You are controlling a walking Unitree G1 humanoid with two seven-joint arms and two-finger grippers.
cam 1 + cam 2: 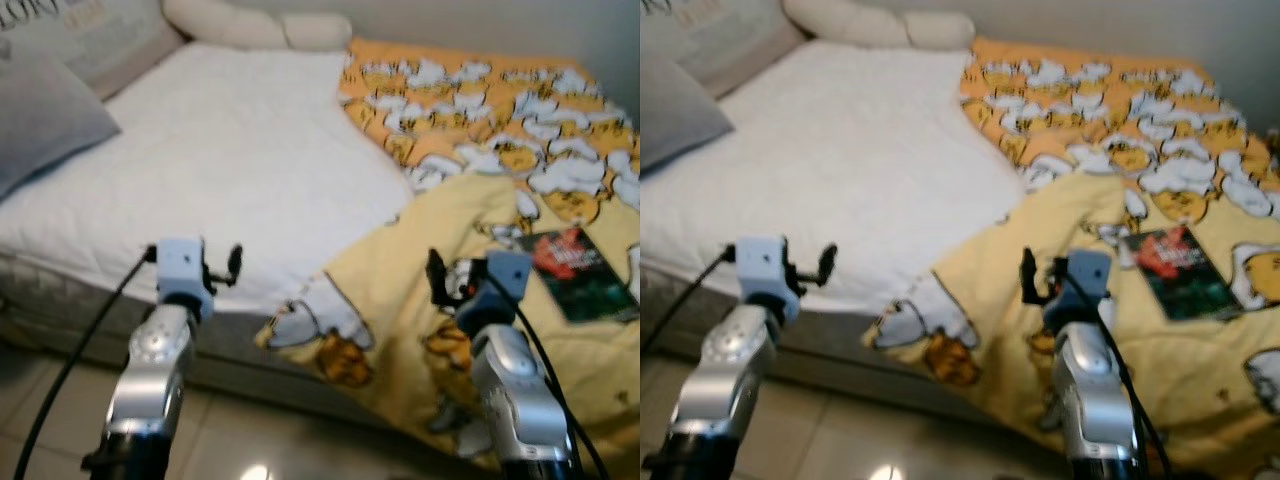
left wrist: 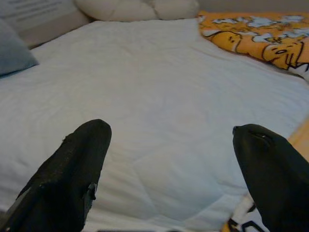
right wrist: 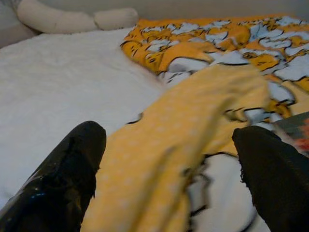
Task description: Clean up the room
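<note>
Blanket overhangs bed edge (book seemingly atop).

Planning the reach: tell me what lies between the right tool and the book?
Only rumpled yellow blanket lies between the right tool and the book, seen in both eye views.

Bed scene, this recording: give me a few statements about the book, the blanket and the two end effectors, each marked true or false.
1. A book lies on the yellow blanket. True.
2. The left end effector is shut on the blanket. False: it is open over the white mattress cover, holding nothing.
3. The right end effector is open, facing the blanket. True.
4. The blanket covers the whole bed. False: it is bunched on the robot's right, leaving the left side white.
5. A grey pillow sits on the bed's left. True.
</note>
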